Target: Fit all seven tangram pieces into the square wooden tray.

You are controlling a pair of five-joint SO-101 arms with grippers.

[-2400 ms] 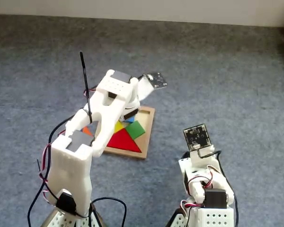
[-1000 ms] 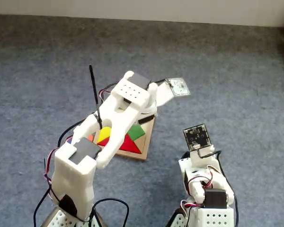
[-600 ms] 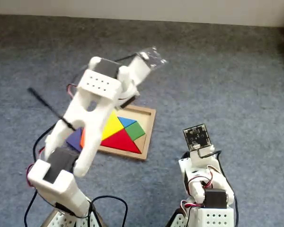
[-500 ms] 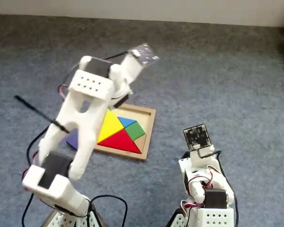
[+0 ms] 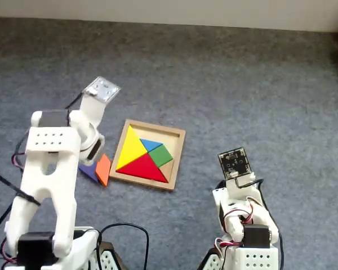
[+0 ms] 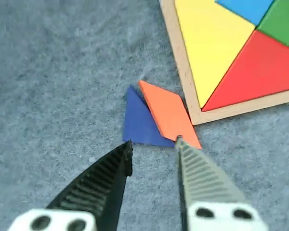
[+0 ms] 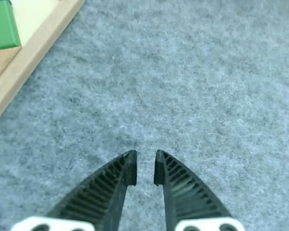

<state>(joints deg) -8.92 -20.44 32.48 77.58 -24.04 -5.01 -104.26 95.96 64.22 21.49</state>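
I had left gripper, jaws apart, at orange piece seemingly lapping blue triangle beside tray, plan was pinching orange alone; right gripper sat jaws nearly together.

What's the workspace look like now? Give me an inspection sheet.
Surface: grey carpet.
Job's things: wooden tray holds yellow triangle, blue triangle, green square, red triangle, one corner bare; orange piece and navy triangle lie overlapping outside beside it.
Clutter: nothing seen.
Grippers: left gripper open over the two loose pieces; right gripper nearly shut, empty, over carpet.
Cables: black cables at the left arm's base; red and white wires on the right arm.
Surroundings: pale wall along the carpet's far edge.
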